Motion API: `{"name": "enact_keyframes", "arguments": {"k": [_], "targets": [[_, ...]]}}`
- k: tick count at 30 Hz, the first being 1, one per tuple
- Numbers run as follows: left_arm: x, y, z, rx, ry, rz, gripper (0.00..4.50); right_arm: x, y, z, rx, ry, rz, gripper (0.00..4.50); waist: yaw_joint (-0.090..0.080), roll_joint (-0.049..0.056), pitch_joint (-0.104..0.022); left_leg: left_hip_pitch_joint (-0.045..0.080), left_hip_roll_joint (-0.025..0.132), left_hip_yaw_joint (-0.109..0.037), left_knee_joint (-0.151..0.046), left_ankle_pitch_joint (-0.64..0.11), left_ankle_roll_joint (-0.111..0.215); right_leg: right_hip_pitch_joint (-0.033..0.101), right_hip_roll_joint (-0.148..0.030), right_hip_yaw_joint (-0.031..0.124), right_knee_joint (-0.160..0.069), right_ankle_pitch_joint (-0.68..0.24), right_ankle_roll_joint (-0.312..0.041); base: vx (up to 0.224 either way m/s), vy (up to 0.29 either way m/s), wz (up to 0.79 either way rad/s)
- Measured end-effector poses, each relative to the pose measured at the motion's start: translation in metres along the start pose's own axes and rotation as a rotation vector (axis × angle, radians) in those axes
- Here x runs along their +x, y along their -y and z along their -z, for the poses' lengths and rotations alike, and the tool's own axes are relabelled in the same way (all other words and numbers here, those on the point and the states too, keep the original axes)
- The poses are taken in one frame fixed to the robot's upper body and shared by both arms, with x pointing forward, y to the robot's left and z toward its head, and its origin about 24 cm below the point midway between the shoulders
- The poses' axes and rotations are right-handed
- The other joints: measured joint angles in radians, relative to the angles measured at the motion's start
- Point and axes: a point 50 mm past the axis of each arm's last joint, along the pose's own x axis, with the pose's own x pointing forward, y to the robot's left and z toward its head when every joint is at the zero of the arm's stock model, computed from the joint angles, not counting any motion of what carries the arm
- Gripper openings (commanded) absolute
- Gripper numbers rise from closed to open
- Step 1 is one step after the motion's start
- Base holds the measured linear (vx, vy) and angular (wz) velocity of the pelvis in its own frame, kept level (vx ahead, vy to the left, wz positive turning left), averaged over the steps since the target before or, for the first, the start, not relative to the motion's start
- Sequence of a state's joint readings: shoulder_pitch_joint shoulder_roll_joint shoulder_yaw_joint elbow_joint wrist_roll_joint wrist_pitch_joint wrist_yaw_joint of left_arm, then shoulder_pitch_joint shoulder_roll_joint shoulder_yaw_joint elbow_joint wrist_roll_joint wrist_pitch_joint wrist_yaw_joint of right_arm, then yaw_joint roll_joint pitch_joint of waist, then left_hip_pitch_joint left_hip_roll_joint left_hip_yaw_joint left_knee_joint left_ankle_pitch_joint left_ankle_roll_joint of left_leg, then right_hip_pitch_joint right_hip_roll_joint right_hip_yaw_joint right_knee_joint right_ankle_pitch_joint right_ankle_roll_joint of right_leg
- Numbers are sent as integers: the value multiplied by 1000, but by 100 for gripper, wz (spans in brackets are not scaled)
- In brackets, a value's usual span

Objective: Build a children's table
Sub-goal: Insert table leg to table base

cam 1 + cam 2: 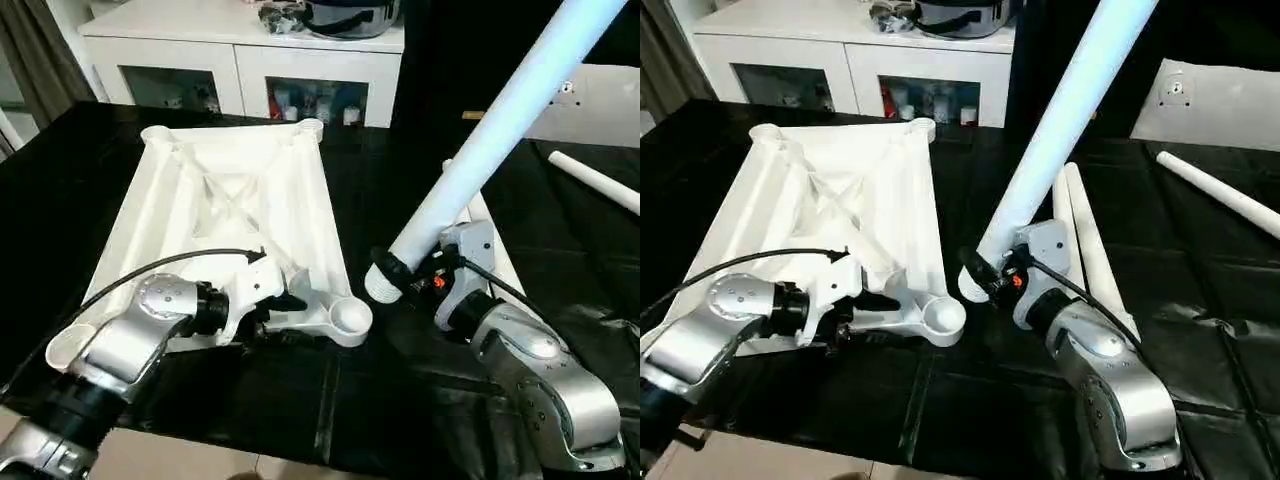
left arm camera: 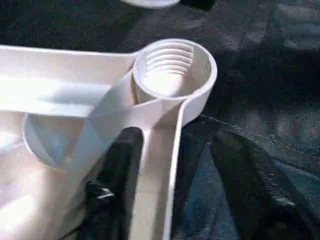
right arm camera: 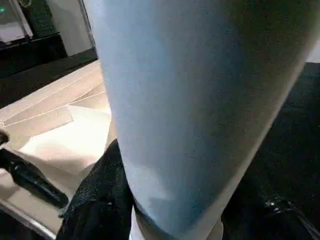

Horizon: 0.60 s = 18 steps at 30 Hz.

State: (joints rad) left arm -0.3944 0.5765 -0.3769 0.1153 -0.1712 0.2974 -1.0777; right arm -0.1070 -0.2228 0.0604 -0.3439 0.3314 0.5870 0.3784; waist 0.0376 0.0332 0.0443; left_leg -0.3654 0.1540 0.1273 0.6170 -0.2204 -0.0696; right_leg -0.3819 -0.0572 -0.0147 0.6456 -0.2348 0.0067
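The children's table top (image 1: 230, 190) lies upside down on the black cloth, ribbed underside up. Its near right corner socket (image 1: 350, 318) is round, threaded inside and empty (image 2: 172, 65). My left gripper (image 1: 285, 318) stands open astride the rim just left of that socket. One finger (image 2: 120, 170) is inside the rim, and the other (image 2: 240, 185) is outside with a gap to the rim. My right gripper (image 1: 1000, 272) is shut on a long white leg (image 1: 500, 130). The leg slants up and away, and its lower end (image 1: 382, 280) hangs just right of the socket.
Two more white legs (image 1: 1085, 235) lie side by side on the cloth beside my right arm, and another (image 1: 1220, 195) lies at the far right. A small white panel with holes (image 1: 1210, 100) sits behind them. A white cabinet (image 1: 240, 50) stands beyond the table.
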Motion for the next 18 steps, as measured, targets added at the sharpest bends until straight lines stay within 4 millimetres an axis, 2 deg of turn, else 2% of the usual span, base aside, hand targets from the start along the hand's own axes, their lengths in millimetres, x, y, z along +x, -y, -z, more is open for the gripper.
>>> {"name": "enact_keyframes", "arguments": {"k": [10,12,18], "targets": [[1,-1,6,-8,-16,12,118,0,-3,3,-7,-17,-16,190,0,0,0,0,1,1,0,0,0,0,0,0,0,0,0,0,0,0],[1,0,6,-5,-17,19,118,0,-4,4,-9,-20,-20,190,0,0,0,0,1,2,0,0,0,0,0,0,0,0,0,0,0,0],[1,0,9,14,-43,24,61,0,-4,4,-11,-22,-20,190,0,0,0,0,1,2,0,0,0,0,0,0,0,0,0,0,0,0]]}}
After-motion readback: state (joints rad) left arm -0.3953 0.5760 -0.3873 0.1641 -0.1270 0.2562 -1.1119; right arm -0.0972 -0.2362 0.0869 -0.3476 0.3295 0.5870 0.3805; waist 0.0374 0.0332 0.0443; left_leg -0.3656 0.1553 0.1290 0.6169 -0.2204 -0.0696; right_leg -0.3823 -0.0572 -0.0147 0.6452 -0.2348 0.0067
